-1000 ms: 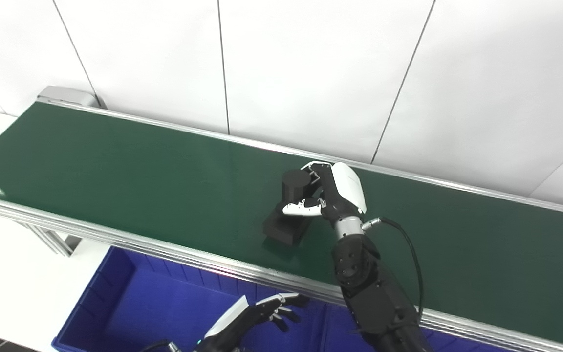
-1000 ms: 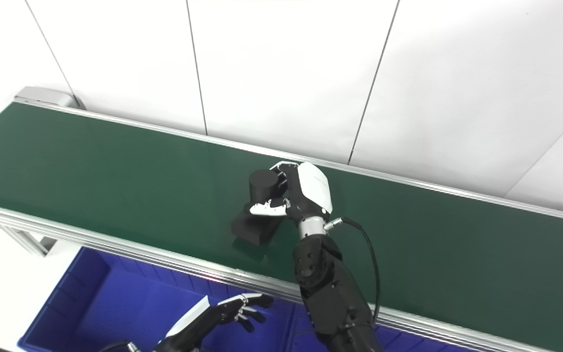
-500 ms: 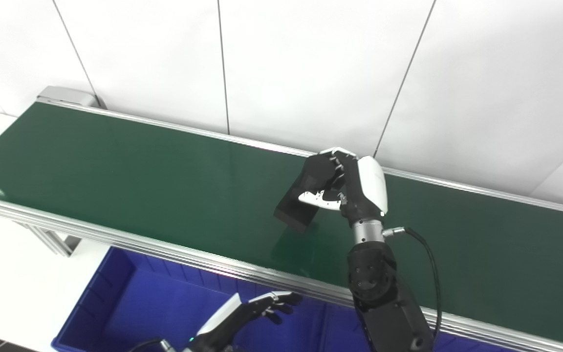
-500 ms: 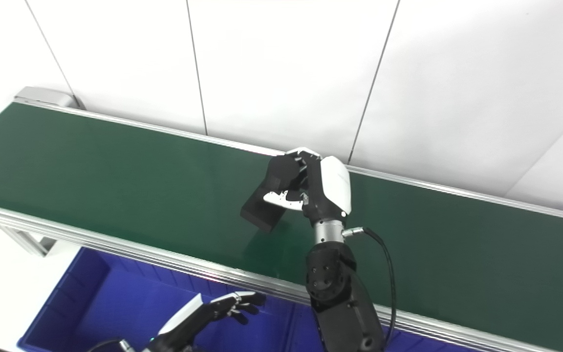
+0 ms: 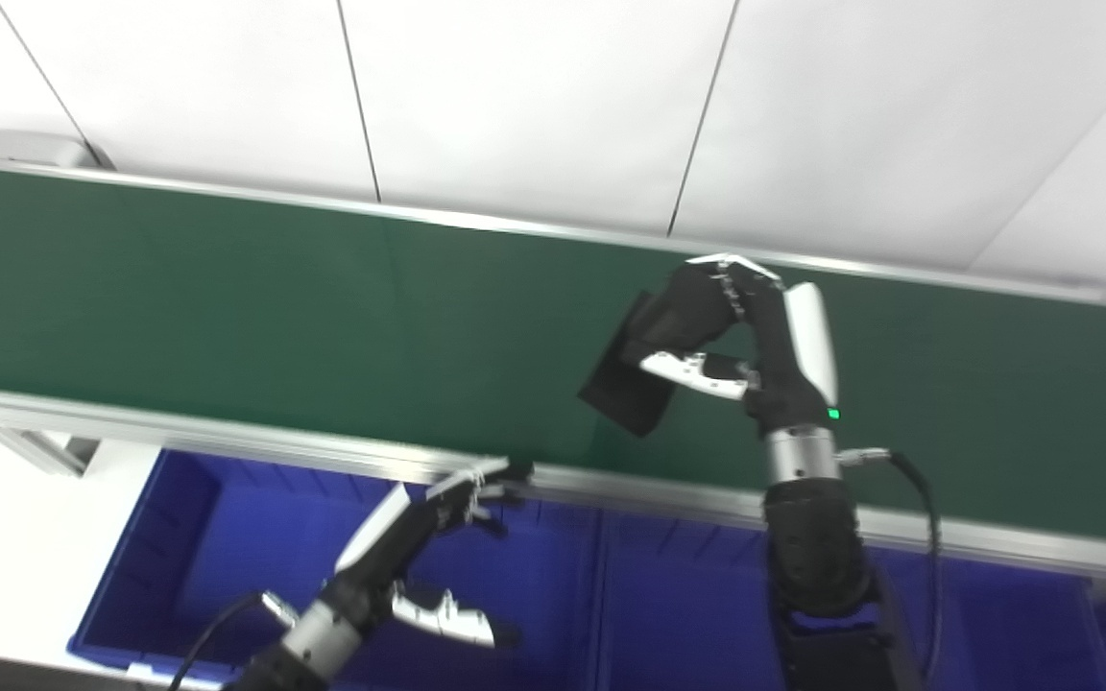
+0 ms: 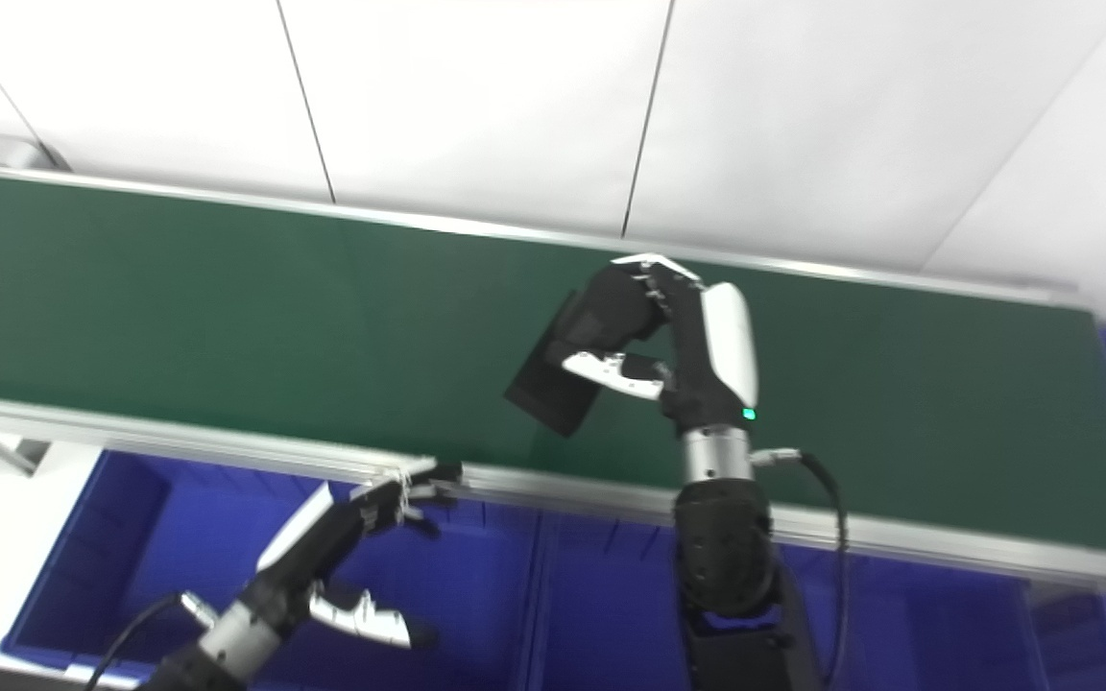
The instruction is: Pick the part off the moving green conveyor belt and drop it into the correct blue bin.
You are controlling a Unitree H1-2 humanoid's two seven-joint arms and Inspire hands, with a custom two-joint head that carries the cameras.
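The black part [image 5: 632, 376] is off the belt and hangs in the air, tilted, its flat blocky end drooping down and away from the fingers toward the left while its upper end is buried in the grasp. The right hand [image 5: 755, 345] has its fingers [image 5: 728, 278] curled over the top of the part and its thumb pressed across the near face, so the part is pinched from two sides; that wrap looks chosen because the piece is lopsided and would swing out of a lighter hold. The heavy end sticks out well past the fingertips, which I judge to be the weak point of the grip if the wrist turns fast.

Beneath the fingers lies the green conveyor belt [image 5: 227, 297], clear of the part, with its metal rail [image 5: 668, 501] running along the near edge. Nearer than the rail, below and on the palm side of the holding hand, sit the blue bins [image 5: 207, 537], with a dividing wall [image 5: 599, 605] between two of them; their spot along the belt's edge makes the drop a short carry toward the robot. Which bin is the right one I cannot tell.

The left hand [image 5: 423, 537] hovers over the left bin with fingers spread and nothing in them, its fingertips close to the rail, apparently just waiting.
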